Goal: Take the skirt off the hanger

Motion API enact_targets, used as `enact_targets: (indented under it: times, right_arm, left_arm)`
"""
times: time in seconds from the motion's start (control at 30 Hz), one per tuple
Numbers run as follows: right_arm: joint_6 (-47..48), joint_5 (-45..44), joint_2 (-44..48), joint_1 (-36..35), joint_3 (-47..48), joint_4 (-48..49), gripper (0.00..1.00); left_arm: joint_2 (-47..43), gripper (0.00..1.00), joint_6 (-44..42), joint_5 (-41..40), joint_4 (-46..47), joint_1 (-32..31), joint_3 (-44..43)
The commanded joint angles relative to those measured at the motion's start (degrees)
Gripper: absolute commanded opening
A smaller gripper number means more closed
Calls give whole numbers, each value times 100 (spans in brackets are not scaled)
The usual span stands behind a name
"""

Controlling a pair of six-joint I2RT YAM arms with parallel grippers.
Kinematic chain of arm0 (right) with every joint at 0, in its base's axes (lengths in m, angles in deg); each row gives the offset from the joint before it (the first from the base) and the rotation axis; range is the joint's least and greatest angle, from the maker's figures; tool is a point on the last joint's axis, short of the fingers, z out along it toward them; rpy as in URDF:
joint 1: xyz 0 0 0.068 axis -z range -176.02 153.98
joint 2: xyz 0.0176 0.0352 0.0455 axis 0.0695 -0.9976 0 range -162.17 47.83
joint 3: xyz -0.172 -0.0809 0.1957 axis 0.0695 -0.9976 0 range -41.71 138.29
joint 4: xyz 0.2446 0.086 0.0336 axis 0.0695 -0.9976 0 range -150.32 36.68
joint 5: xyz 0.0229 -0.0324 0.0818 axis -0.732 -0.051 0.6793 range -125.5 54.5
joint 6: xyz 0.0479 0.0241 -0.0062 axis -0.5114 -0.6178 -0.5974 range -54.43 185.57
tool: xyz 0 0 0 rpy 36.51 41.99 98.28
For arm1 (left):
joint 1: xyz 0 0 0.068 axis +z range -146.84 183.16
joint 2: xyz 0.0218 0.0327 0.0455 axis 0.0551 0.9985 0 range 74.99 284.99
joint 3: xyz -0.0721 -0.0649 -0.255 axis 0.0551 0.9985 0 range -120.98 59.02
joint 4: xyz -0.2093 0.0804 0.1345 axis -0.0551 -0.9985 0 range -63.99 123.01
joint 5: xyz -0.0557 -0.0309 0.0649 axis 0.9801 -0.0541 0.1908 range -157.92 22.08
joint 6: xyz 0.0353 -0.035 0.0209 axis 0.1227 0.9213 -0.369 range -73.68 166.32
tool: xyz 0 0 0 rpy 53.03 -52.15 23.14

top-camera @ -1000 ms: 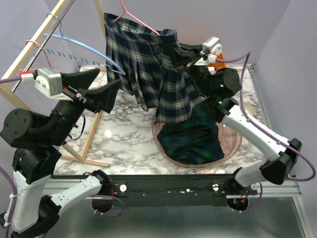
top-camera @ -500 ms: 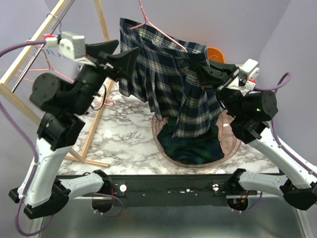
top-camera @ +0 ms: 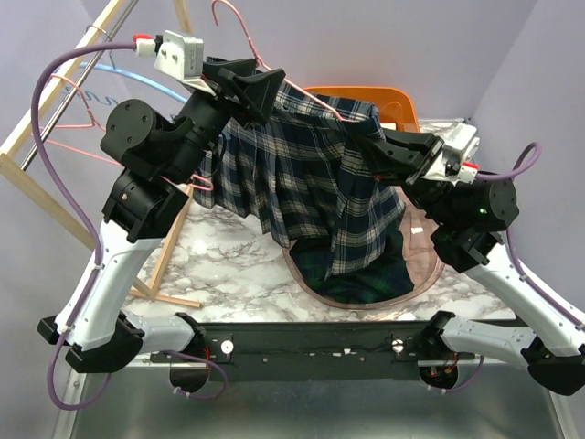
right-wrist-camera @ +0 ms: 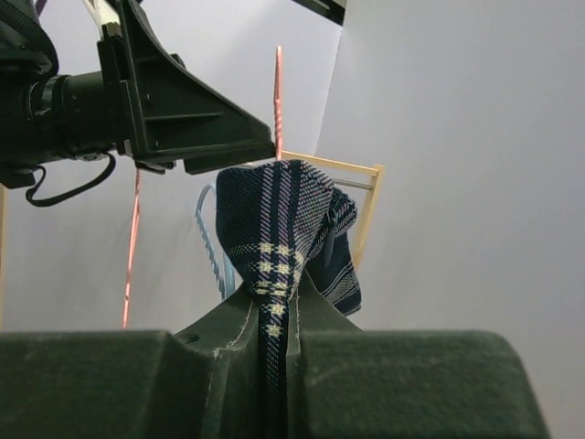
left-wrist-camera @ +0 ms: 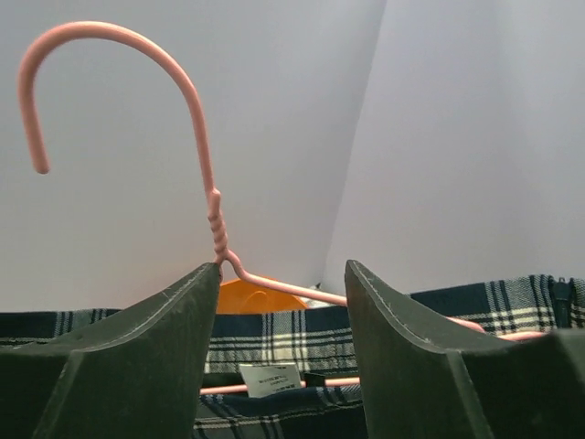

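The navy plaid skirt (top-camera: 311, 183) hangs on a pink wire hanger (top-camera: 251, 41) held in the air over the table, with its hem reaching down into the basin. My right gripper (top-camera: 358, 146) is shut on a fold of the skirt's waistband (right-wrist-camera: 274, 210), the cloth pinched between its jaws (right-wrist-camera: 274, 297). My left gripper (top-camera: 270, 90) is open at the hanger's neck. In the left wrist view the hanger (left-wrist-camera: 196, 128) rises from my left gripper's (left-wrist-camera: 283, 265) left fingertip, and its shoulder wire crosses the gap. The skirt (left-wrist-camera: 274, 343) and a white label show below.
A wooden rack (top-camera: 55, 91) at the left carries a blue hanger (top-camera: 137, 78) and more pink hangers (top-camera: 73, 119); its leg (top-camera: 169, 247) stands on the marble table. A pink basin (top-camera: 420, 265) with dark green cloth lies under the skirt. An orange bin (top-camera: 384, 99) stands behind.
My left arm swung up from beside the rack and brought its open jaws to the hanger's neck. My right gripper moved right and down with the skirt, uncovering the orange bin.
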State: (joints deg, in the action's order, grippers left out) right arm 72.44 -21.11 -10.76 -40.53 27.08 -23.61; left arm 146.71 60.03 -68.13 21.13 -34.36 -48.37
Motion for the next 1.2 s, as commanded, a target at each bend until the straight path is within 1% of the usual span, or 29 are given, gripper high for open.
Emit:
enact_targets:
  times: [0.0,0.13,0.27,0.4,0.6,0.63,0.7,0.73,0.8,0.83,0.9,1.07,1.17]
  right_arm:
    - [-125,433,225,-5,-42,641,1]
    - [-55,459,243,-5,-42,615,1]
    - [-19,538,234,-5,-15,492,1]
    - [-37,626,242,-5,-41,491,1]
    - [-28,451,313,-5,-103,658,1]
    - [-20,407,330,-5,-103,667,1]
    - [-2,292,357,-5,-129,658,1]
    - [24,257,383,-5,-129,658,1]
    - [51,178,392,-5,-165,632,1]
    - [86,161,383,-5,-165,615,1]
    - [121,90,366,-5,-191,562,1]
    - [121,-24,287,-5,-331,553,1]
    - [139,-182,251,-5,-262,142,1]
  left_arm:
    - [-159,64,-27,-295,555,8,122]
    - [-159,63,35,-322,634,8,175]
    - [-281,62,52,-296,923,8,359]
    - [-273,62,0,-515,872,8,360]
    - [-352,61,61,-647,819,8,588]
    - [-369,56,70,-665,819,8,658]
    - [-422,41,52,-647,819,8,711]
    - [-448,32,52,-647,819,8,746]
    - [-510,24,61,-595,827,8,790]
    - [-536,15,96,-594,836,8,834]
    - [-580,1,158,-586,828,8,852]
    - [-581,0,246,-472,758,8,799]
    - [-554,0,185,-454,705,8,659]
